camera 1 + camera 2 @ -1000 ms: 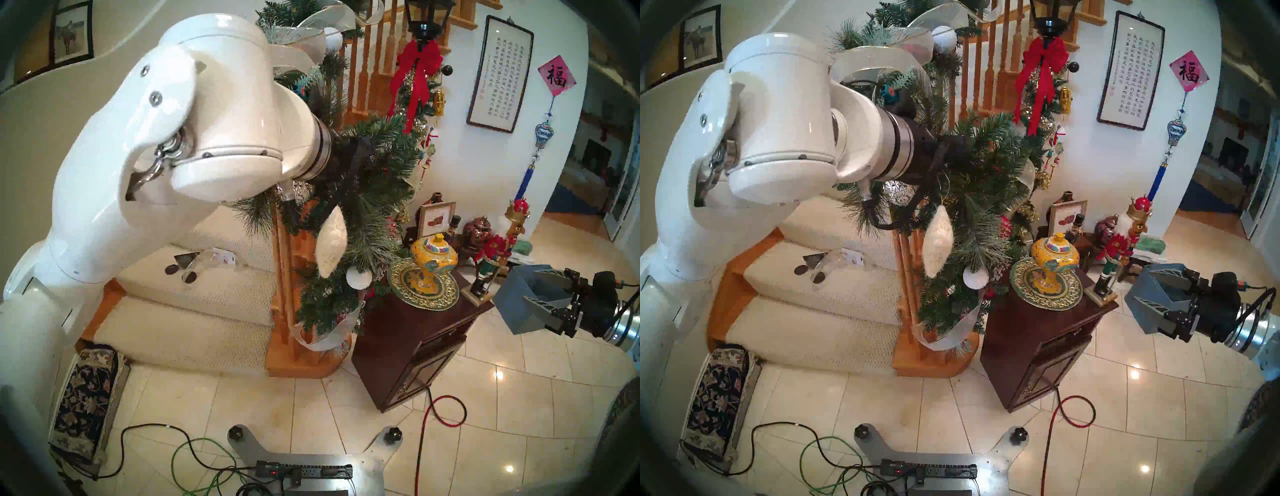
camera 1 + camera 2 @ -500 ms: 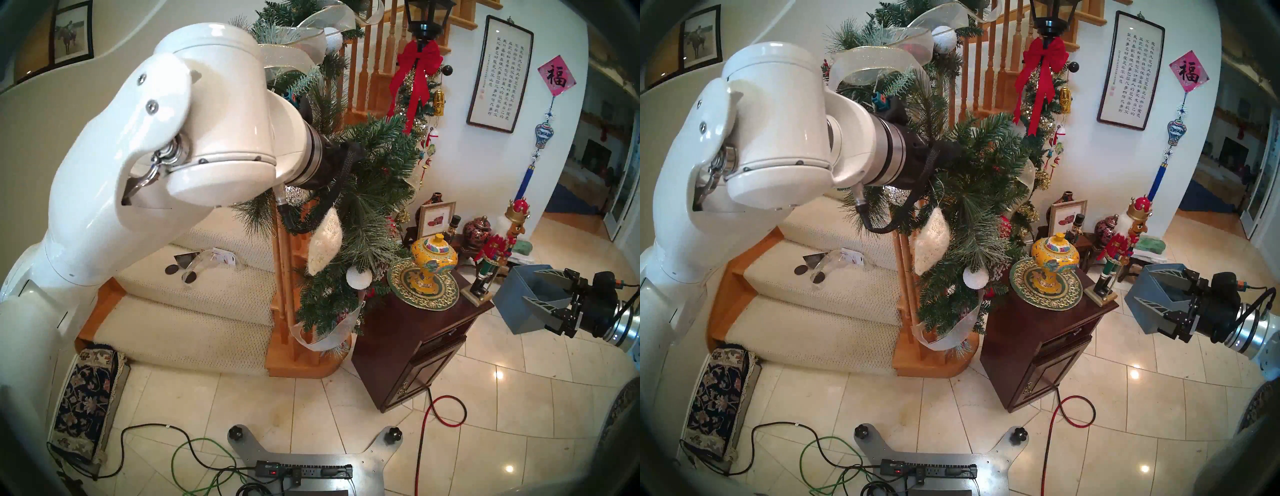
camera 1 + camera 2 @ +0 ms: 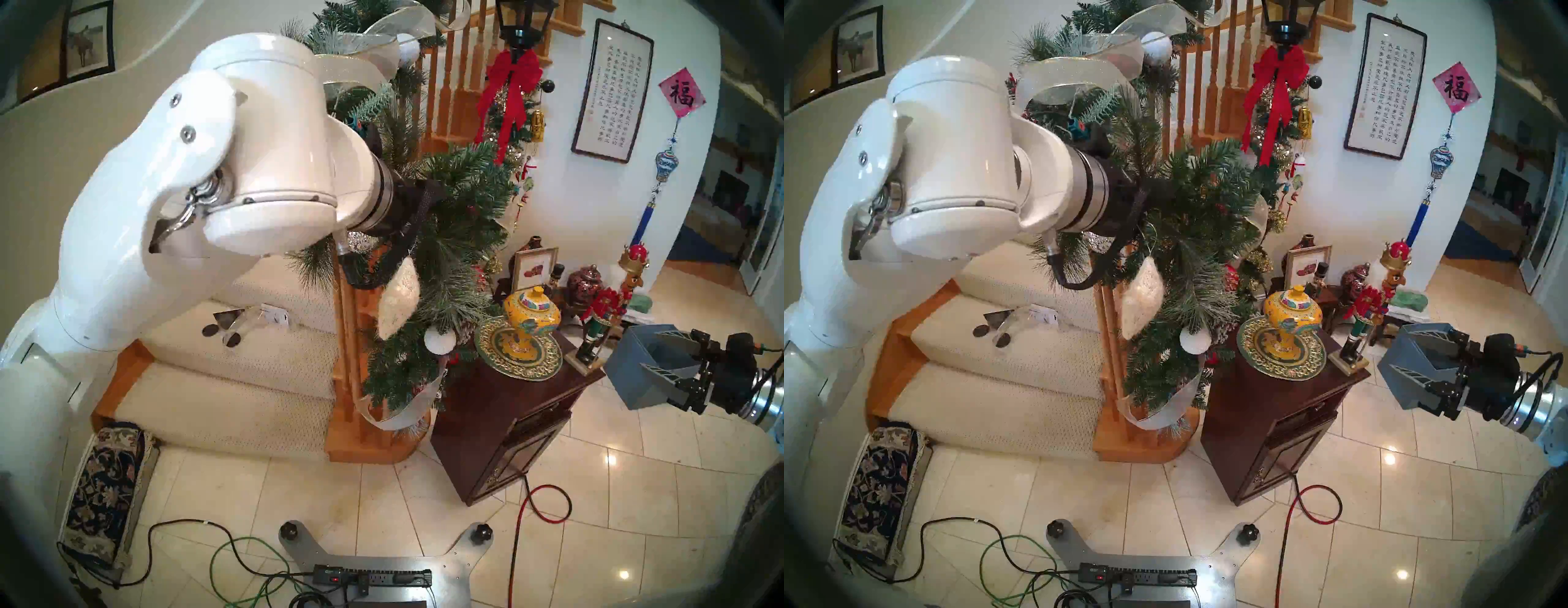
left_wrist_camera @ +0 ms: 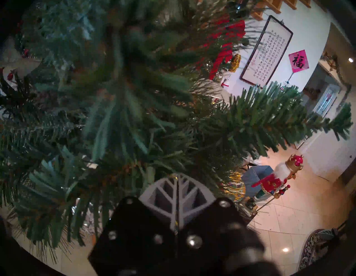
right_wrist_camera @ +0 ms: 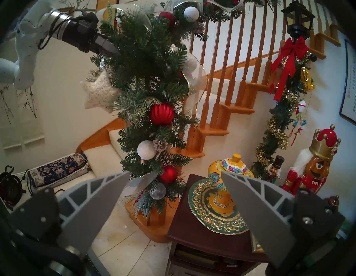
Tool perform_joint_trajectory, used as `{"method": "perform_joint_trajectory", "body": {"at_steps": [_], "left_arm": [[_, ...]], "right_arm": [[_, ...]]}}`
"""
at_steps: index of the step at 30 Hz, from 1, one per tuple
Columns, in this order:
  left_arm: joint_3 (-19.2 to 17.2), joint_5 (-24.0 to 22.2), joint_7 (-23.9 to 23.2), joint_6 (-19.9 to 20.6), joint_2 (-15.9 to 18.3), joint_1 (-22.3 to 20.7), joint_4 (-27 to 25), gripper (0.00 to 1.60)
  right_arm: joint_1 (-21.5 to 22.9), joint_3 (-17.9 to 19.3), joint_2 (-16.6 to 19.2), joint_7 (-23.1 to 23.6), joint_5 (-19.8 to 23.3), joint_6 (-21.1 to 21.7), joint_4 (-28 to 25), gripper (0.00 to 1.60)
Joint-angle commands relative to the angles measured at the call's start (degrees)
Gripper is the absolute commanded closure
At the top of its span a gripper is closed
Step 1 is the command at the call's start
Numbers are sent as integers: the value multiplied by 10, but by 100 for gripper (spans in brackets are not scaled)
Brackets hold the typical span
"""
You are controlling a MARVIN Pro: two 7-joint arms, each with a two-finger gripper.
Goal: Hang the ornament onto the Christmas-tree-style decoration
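Note:
The Christmas-tree-style decoration (image 3: 458, 204) (image 3: 1208, 199) (image 5: 150, 63) is a bushy green garland with sheer ribbon and balls, draped down the stair post. My left gripper (image 4: 176, 192) (image 5: 112, 49) is pushed into its upper branches and shut on a thin gold string. The ornament (image 3: 399, 297) (image 3: 1142, 297) (image 5: 100, 90), a puffy white star, hangs by that string just below the gripper against the garland's left side. My right gripper (image 3: 628, 373) (image 3: 1399, 365) (image 5: 175, 172) stands open and empty, well off to the right beside the cabinet.
A dark wooden cabinet (image 3: 509, 407) right of the garland carries a yellow jar (image 3: 530, 314) on a green-gold plate and a nutcracker (image 3: 602, 314). Wooden balusters (image 3: 345, 322) and carpeted stairs lie behind. A tinsel swag with a red bow (image 3: 513, 85) hangs farther back. Cables (image 3: 539, 501) cross the tile floor.
My left arm has drawn back a little to the left, and the star has shifted left and tilted with it. The right arm has not moved.

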Motion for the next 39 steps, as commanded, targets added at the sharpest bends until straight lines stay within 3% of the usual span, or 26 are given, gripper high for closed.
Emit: {"method": "perform_joint_trajectory", "body": {"at_steps": [1, 19, 39], "left_arm": [[2, 2, 2, 0, 2, -14, 5, 160], [1, -1, 2, -16, 0, -20, -1, 160], [7, -15, 2, -7, -6, -15, -26, 160]], "right_arm": [[3, 1, 1, 59, 0, 0, -1, 0], [2, 1, 1, 56, -2, 0, -1, 0], [3, 1, 1, 58, -1, 0, -1, 0]]}}
